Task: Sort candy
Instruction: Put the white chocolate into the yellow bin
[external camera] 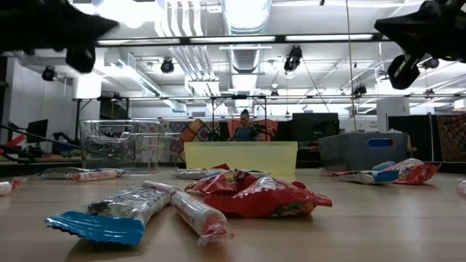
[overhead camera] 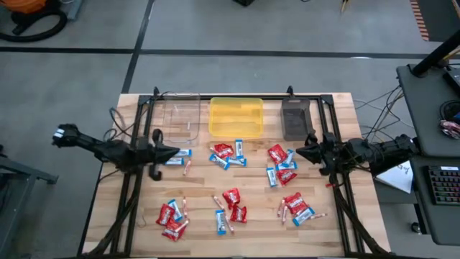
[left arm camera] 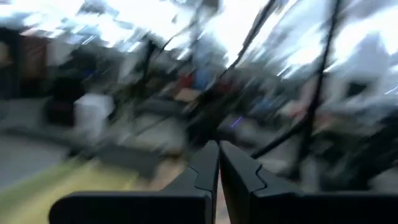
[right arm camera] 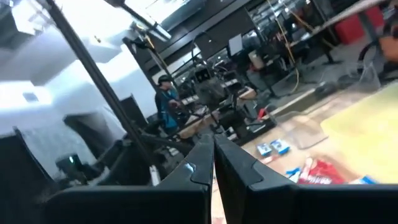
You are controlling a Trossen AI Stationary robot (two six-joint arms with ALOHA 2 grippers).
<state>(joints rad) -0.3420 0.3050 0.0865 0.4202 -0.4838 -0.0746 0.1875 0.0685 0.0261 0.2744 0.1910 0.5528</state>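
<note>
Left pincer: the dark two-finger left pincer is clenched on nothing, above the desk's left side, just beside a blue-and-white bar.
Right pincer: the dark right pincer is clenched and empty, near the red packets on the right.
Candy: small wrapped sweets lie in loose clusters across the pale wooden desk; none appears to be in the clear plastic tray, yellow plastic tray or dark tray.
Risk, overlap: packets lie touching, so a pinch may lift two kinds together.
Risk, thin sticks: the pinkish sticks lie flat and may slip out.
Risk, clear tray: its walls are hard to make out; a drop could miss.
</note>
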